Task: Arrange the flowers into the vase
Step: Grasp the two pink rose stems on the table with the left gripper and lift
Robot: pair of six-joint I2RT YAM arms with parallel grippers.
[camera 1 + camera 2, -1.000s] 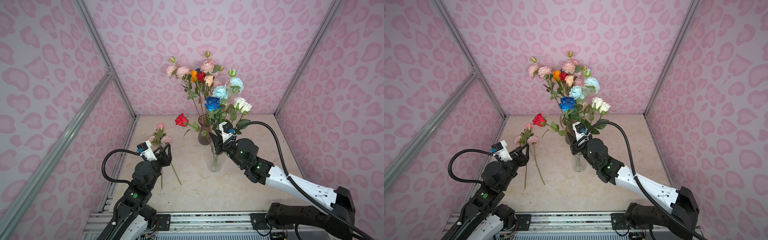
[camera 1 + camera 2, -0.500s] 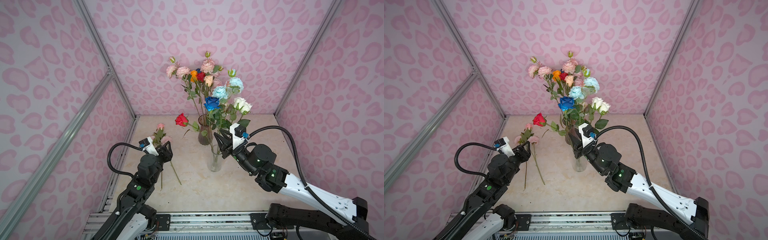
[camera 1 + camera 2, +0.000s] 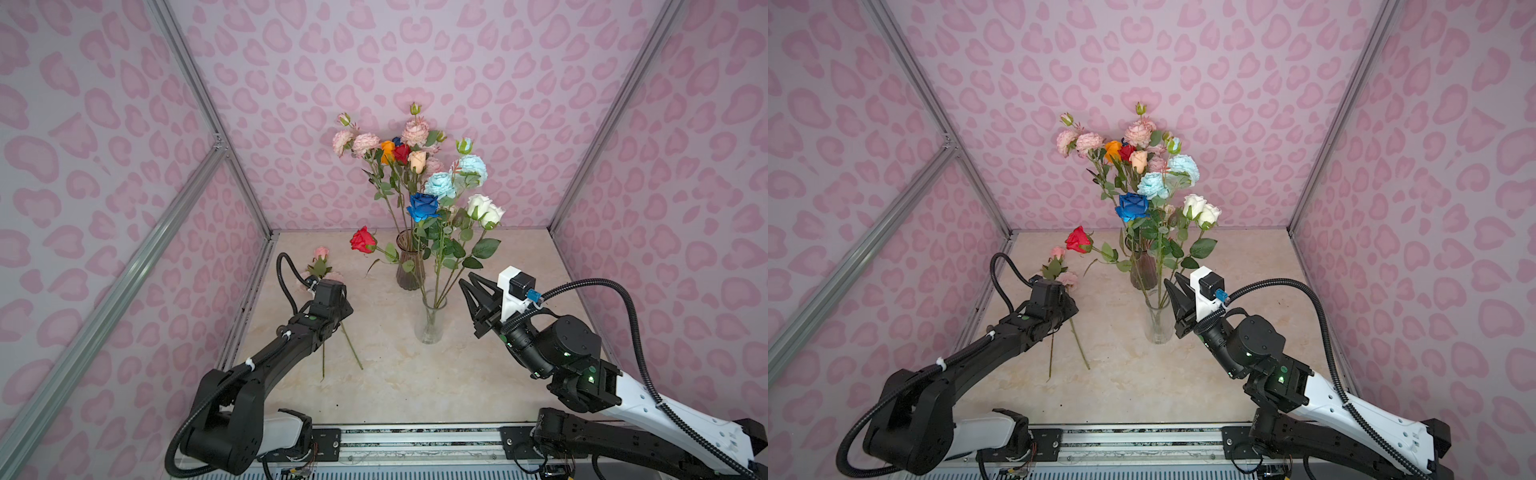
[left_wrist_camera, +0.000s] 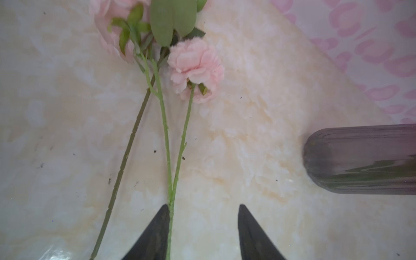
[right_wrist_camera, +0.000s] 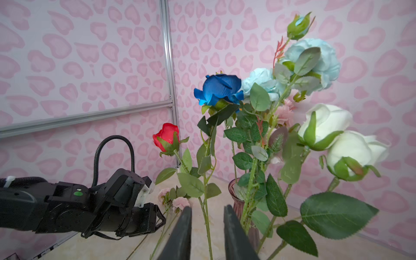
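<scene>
Between the fingertips of the left gripper [image 4: 203,207] we saw a wide gap. It was released and gripped nothing, though in the wrist view one fingertip [image 4: 161,225] overlapped the pale green stem of the pink sprig [image 4: 195,67] on the table [image 4: 258,112]. A darker stem [image 4: 126,162] lay beside the sprig. Leaves and the frame edge kept us from telling which head it bore. In both top views the arm's own wrist hid those fingertips, and only a pink bud [image 3: 321,252], leaves, parts of the pink blossoms and the lower stems showed.

The right gripper [image 5: 208,208] was likewise slack, its fingers parted and holding nothing. A thin stem showed in the gap, touching neither finger, and we could not tell whether it stood between them or beyond. In a top view this gripper hung just beside the mouth of the clear vase [image 3: 431,324].

Behind that stood the purple vase [image 3: 409,270], cut off in the left wrist view. Above both vases rose the flowers: the blue rose [image 3: 423,205], red rose [image 3: 362,240], white roses [image 3: 484,210] and the pink, orange and light blue heads. Foliage hid which stems entered which vase.
</scene>
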